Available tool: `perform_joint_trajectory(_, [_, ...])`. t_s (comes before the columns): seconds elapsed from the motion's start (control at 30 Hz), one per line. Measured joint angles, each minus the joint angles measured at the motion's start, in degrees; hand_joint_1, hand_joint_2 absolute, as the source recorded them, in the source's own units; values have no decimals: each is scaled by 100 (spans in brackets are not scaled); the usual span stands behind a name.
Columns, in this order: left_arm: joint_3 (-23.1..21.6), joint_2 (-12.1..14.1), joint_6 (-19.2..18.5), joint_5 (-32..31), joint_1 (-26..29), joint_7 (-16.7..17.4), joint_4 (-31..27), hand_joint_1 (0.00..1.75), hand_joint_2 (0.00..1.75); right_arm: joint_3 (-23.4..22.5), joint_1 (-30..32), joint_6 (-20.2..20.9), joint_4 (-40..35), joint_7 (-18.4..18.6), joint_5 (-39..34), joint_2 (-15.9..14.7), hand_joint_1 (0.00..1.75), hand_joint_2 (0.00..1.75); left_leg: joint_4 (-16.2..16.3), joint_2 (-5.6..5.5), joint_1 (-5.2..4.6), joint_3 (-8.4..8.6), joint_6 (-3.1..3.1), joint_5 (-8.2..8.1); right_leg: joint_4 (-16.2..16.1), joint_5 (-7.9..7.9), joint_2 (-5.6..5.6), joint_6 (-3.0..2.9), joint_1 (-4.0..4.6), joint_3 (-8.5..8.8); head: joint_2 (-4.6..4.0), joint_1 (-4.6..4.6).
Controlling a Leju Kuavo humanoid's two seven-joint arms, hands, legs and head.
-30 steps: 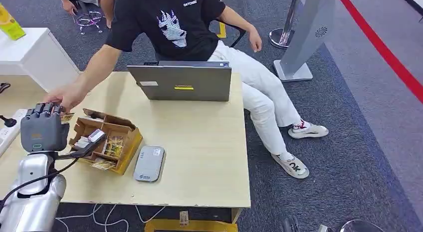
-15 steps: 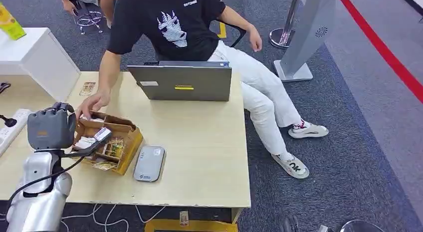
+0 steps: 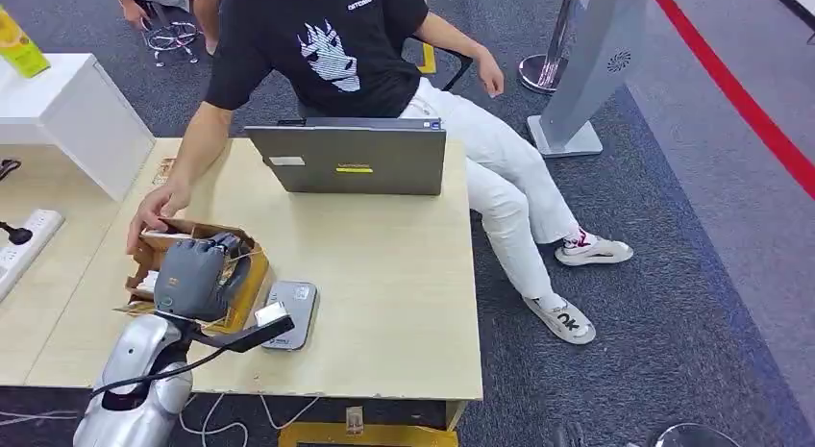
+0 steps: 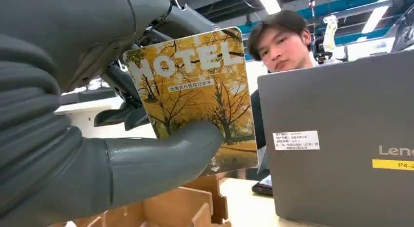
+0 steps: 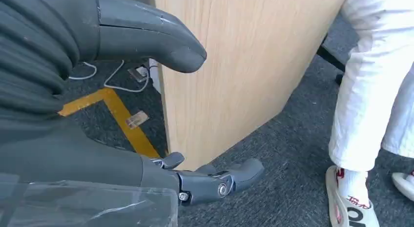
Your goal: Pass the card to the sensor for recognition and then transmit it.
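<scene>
Over the cardboard box (image 3: pixel 197 274) at the left of the tabletop (image 3: pixel 384 274), a card (image 4: pixel 195 97) is gripped by the left hand (image 3: pixel 192 277), pinched between the thumb and the darker fingers (image 4: pixel 122 117). A person's hand (image 3: pixel 152 207) rests on the box's far rim. Just beside the box lies the grey sensor (image 3: pixel 288 314), flat on the tabletop, with a laptop (image 3: pixel 348 160) set farther back. The step in hand is judged to be the carry toward the sensor; the next move calls for the card to be brought over the grey pad and held flat above it. The card is seen upright, printed with yellow autumn trees and the word HOTEL. Beside the tabletop's edge, the right hand (image 5: pixel 122 114) hangs with fingers apart, nothing held.
</scene>
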Motion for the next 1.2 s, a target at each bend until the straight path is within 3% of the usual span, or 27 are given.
perform_joint_trajectory(0.2, [-355, 199, -343, 98, 1, 66, -9, 175, 175, -68, -2, 20, -2, 17, 52, 0, 0, 175, 0, 0, 0, 0, 0, 0, 0, 0, 0, 0, 0, 1, 0, 0])
perform_joint_trajectory(0.5, [-888, 772, -645, 181, -8, 444, 166, 175, 175, -164, -19, 61, -2, 37, 140, 0, 0, 175, -1, 0, 0, 0, 0, 0, 0, 0, 0, 0, 0, 0, 0, -2])
perform_joint_trajectory(0.77, [-951, 931, -699, 199, -7, 509, 240, 175, 175, -179, -26, 74, -2, 44, 155, 0, 0, 175, 0, 0, 0, -1, 0, 0, 0, 0, 0, 0, 0, 1, 0, 0])
perform_joint_trajectory(0.97, [-1026, 1194, -1178, 306, 25, 725, 404, 175, 175, -181, -43, 79, 0, 103, 205, 0, 0, 175, -1, 1, 0, 0, 0, 0, 1, 0, 1, 0, 1, 1, 0, 0])
perform_joint_trajectory(1.2, [-1034, 1351, -1152, 317, 92, 748, 547, 175, 175, -188, -69, 79, 0, 160, 229, 0, 0, 175, -1, 0, 0, -2, 0, 0, 0, -1, 1, 0, 0, 1, 0, 0])
